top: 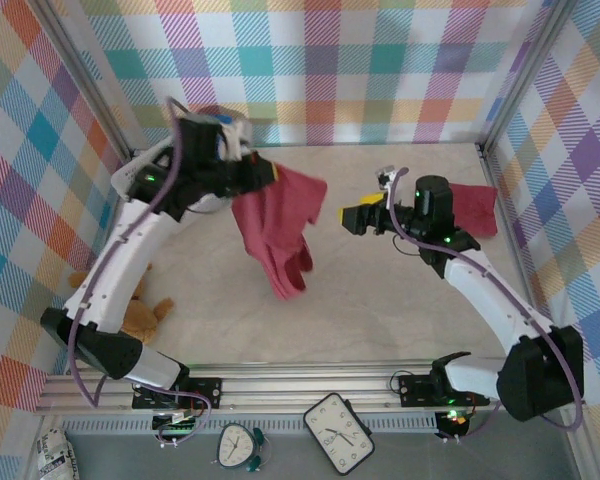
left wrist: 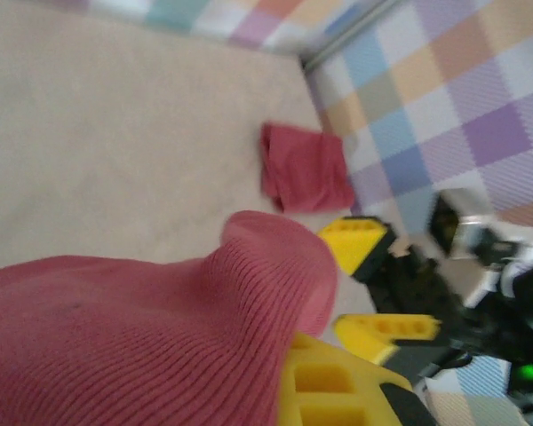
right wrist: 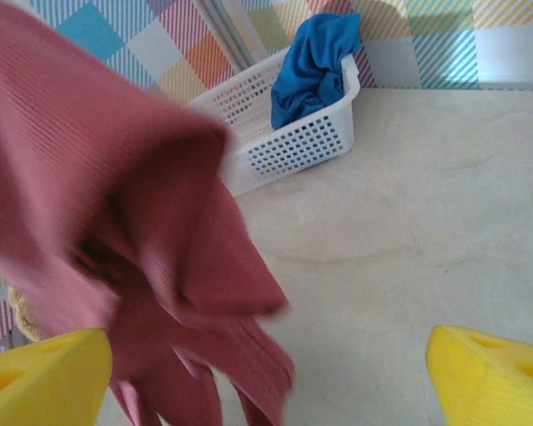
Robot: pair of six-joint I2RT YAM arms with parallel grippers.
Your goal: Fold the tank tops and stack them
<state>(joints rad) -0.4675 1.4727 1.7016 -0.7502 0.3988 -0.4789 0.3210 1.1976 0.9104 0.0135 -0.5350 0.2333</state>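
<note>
Left fingers (left wrist: pixel 338 390) pinched (high), right fingers (right wrist: pixel 44 373) apart

walls (top: pixel 380 60): multicolor plaid | tabletop (top: pixel 380 310): beige | alu rail (top: pixel 300 385) | 2 clocks (top: pixel 338 432) near edge

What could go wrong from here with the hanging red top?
The red top hangs bunched from the shut left gripper; the open right gripper may grab a fold, not an edge, so it spreads twisted. The folded top lies close behind that gripper; pulling back could knock it.
</note>
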